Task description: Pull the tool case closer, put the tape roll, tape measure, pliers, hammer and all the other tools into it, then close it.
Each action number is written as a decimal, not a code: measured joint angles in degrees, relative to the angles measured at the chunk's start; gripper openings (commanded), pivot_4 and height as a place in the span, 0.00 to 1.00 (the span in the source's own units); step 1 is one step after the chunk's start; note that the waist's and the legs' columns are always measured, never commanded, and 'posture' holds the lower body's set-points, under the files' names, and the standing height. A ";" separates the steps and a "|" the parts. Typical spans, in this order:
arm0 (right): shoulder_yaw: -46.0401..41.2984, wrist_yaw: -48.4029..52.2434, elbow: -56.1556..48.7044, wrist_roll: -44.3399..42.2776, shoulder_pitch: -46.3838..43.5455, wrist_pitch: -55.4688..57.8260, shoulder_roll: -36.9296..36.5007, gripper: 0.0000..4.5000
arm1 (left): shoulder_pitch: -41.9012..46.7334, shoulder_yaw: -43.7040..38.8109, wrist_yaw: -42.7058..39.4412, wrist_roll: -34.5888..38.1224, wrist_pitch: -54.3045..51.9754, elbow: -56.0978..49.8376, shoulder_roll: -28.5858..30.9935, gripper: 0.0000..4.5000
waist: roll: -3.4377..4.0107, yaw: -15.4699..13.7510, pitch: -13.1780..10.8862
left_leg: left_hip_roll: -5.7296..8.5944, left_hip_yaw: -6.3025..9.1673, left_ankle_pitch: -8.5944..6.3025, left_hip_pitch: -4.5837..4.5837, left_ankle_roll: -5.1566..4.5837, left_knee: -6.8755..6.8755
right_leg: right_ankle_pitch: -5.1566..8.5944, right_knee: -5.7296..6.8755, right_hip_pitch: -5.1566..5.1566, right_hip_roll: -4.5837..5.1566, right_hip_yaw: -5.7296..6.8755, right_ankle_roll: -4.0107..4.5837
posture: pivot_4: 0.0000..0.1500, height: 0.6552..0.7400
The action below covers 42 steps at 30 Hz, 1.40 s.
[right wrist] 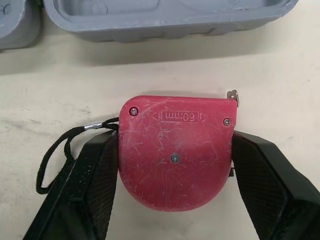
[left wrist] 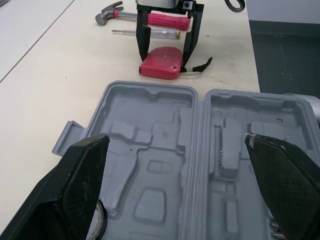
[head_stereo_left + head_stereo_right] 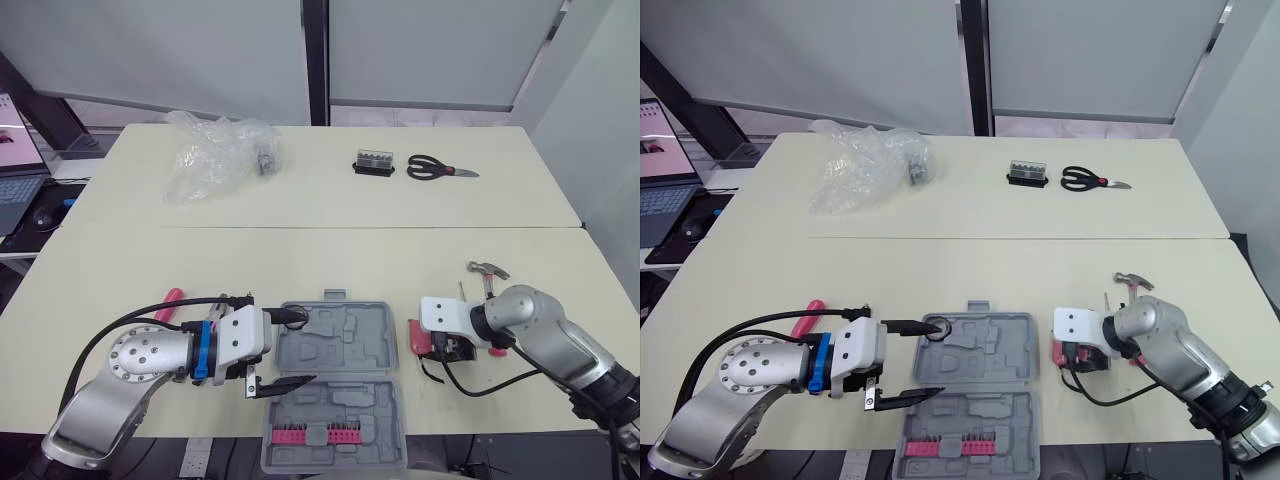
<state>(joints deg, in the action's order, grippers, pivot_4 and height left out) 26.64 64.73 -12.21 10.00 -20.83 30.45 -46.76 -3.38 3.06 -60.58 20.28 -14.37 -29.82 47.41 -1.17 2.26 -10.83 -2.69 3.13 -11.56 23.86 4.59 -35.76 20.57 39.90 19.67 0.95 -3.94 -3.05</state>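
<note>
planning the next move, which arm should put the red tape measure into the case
Right. The right tool has its fingers against both sides of the tape measure, beside the open tool case. The left tool hangs open over the case.

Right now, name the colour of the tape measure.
Red. The tape measure shows best in the right wrist view.

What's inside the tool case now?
A black tape roll in one corner of the tool case and a pink strip of bits; other recesses look empty. The jaws of the left gripper cover small patches.
</note>
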 measured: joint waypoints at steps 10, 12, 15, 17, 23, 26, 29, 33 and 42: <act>-12.32 0.85 1.82 -9.14 8.89 -15.50 -3.02 0.99 | -1.03 -0.56 -0.19 0.13 -0.25 -1.10 0.58 1.00 | -0.03 -0.58 -0.01 | 0.03 -0.01 0.00 0.00 0.00 -0.01 | 0.00 -0.05 -0.07 0.04 0.02 0.00 | 1.00 1.00; -13.41 1.77 4.96 -11.05 10.52 -22.35 -3.04 0.99 | -0.85 -1.00 -0.38 0.52 -0.31 -1.36 0.68 1.00 | -0.03 -0.45 -0.01 | 0.03 -0.02 0.00 -0.02 0.00 -0.01 | 0.00 -0.04 -0.09 0.04 0.01 -0.01 | 1.00 1.00; -14.20 1.56 11.02 -11.91 10.68 -27.85 -1.82 0.99 | -0.18 -1.05 -1.14 1.39 -0.54 -1.43 1.10 1.00 | -0.03 -0.28 -0.02 | 0.02 -0.04 0.00 -0.05 0.00 -0.01 | 0.00 -0.02 -0.08 0.03 -0.02 0.00 | 1.00 1.00; -14.37 1.14 15.39 -12.03 10.38 -30.83 -0.82 0.99 | 0.25 -1.09 -1.38 1.69 -0.80 -1.44 1.41 1.00 | -0.03 -0.24 -0.02 | 0.01 -0.04 0.00 -0.05 0.00 0.00 | 0.00 -0.02 -0.07 0.00 -0.01 0.00 | 1.00 1.00; -14.27 0.02 20.36 -11.98 9.26 -33.41 2.02 0.99 | 0.33 -1.09 -1.39 2.30 -1.85 -2.23 1.90 1.00 | -0.02 -0.33 -0.02 | 0.01 -0.03 0.00 -0.04 0.00 -0.01 | 0.00 -0.02 -0.08 0.01 -0.02 0.00 | 1.00 1.00; -14.15 -0.19 19.66 -11.48 9.11 -32.15 2.28 0.99 | 0.27 -1.09 -1.39 2.32 -2.04 -2.43 1.93 1.00 | -0.02 -0.41 -0.02 | 0.01 -0.02 0.00 -0.04 0.00 -0.01 | 0.00 -0.02 -0.09 0.01 -0.01 0.00 | 1.00 1.00; -13.91 -0.32 18.51 -11.18 9.11 -29.86 2.36 0.99 | 0.27 -1.09 -1.40 2.32 -2.46 -2.47 1.95 1.00 | -0.02 -0.41 -0.02 | 0.01 -0.02 0.00 -0.04 0.00 -0.01 | 0.00 -0.02 -0.08 0.01 -0.01 0.00 | 1.00 1.00; -13.36 -0.32 17.95 -10.79 9.11 -27.65 2.42 0.99 | 0.28 -1.08 -1.38 2.31 -2.52 -2.48 1.95 1.00 | -0.02 -0.41 -0.02 | 0.01 -0.02 0.00 -0.04 0.00 -0.01 | 0.00 -0.01 -0.08 0.01 -0.01 0.00 | 1.00 1.00; -14.32 -0.48 21.30 -13.33 9.65 -32.24 5.22 0.99 | 0.04 -1.09 -1.39 2.31 -2.50 -2.49 1.95 1.00 | -0.02 -0.41 -0.02 | 0.02 -0.02 0.00 -0.04 0.00 -0.01 | 0.00 -0.02 -0.09 0.01 -0.01 0.00 | 1.00 1.00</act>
<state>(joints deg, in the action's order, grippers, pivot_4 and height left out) 12.31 64.25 9.09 -3.32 -11.18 -1.79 -41.54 -3.34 1.97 -61.97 22.59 -16.87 -32.31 49.36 -1.18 1.85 -10.84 -2.68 3.11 -11.56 23.82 4.59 -35.77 20.56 39.88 19.58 0.97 -3.95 -3.05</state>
